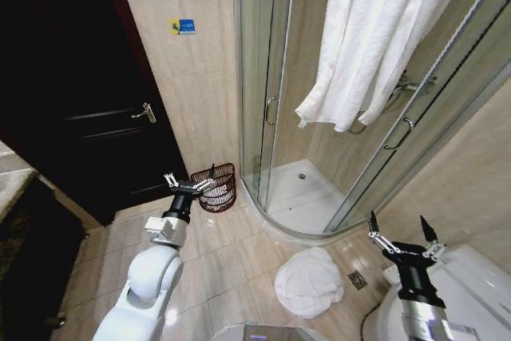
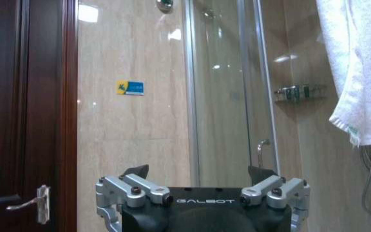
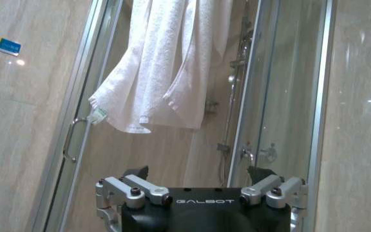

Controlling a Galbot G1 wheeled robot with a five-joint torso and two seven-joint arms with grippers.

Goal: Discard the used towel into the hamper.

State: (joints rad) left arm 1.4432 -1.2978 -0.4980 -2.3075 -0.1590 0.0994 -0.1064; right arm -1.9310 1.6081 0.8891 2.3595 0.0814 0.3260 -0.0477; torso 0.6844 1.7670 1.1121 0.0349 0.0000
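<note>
A crumpled white towel [image 1: 307, 281] lies in a heap on the tiled floor in front of the shower. The hamper [image 1: 218, 188], a small dark red-brown wire basket, stands against the wall between the door and the shower. My left gripper [image 1: 190, 177] is raised and open, just left of the hamper and in front of it, holding nothing. At the lower right my right gripper [image 1: 399, 227] is also raised, open and empty, to the right of the towel. The left wrist view has the left gripper [image 2: 198, 171] open, and the right wrist view has the right gripper [image 3: 198, 171] open.
A second white towel [image 1: 375, 37] hangs over the glass shower enclosure [image 1: 267, 77]. A dark door [image 1: 96, 117] with a lever handle is at the left. A floor drain [image 1: 357, 279] sits right of the heap. A white fixture [image 1: 479, 285] fills the lower right corner.
</note>
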